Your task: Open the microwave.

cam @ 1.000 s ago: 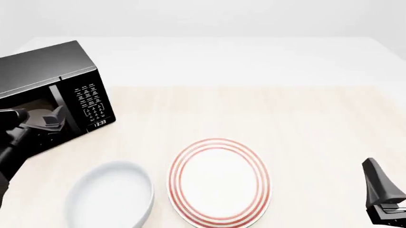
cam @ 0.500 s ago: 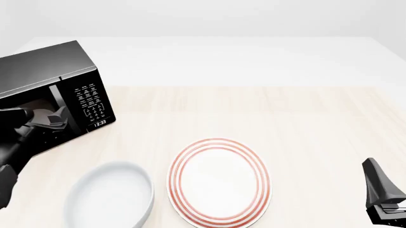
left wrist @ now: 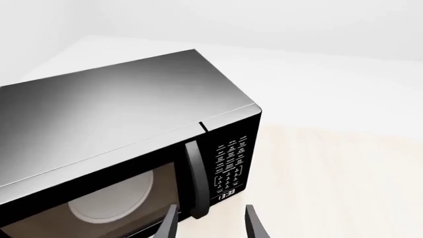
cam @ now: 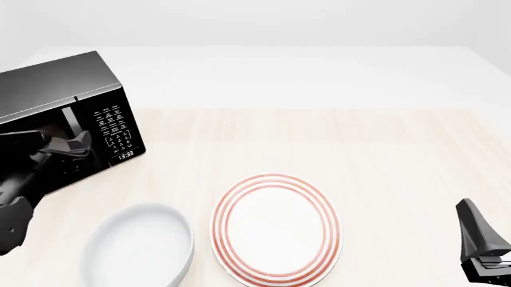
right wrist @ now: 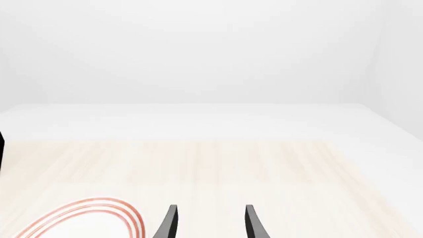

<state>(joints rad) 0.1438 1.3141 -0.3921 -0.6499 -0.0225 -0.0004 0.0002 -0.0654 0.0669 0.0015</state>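
Note:
The microwave [cam: 56, 89] is a glossy black box at the table's far left, with its door closed. In the left wrist view its vertical handle [left wrist: 194, 178] runs beside the keypad [left wrist: 229, 166], and the clock reads 13:33. A pale turntable [left wrist: 112, 196] shows through the glass. My left gripper [left wrist: 210, 226] is open, its fingers on either side of the handle's lower end without closing on it. From the front, the left gripper [cam: 57, 142] sits right against the door. My right gripper [cam: 477, 239] rests open at the near right corner, holding nothing.
A white plate with red rings [cam: 276, 227] lies at the front middle of the table. A plain white bowl [cam: 140, 251] sits to its left, just below the microwave. The plate's rim [right wrist: 86, 215] shows in the right wrist view.
My left gripper has shifted slightly up and toward the microwave's handle, and its arm has swung slightly inward. The right arm has not moved.

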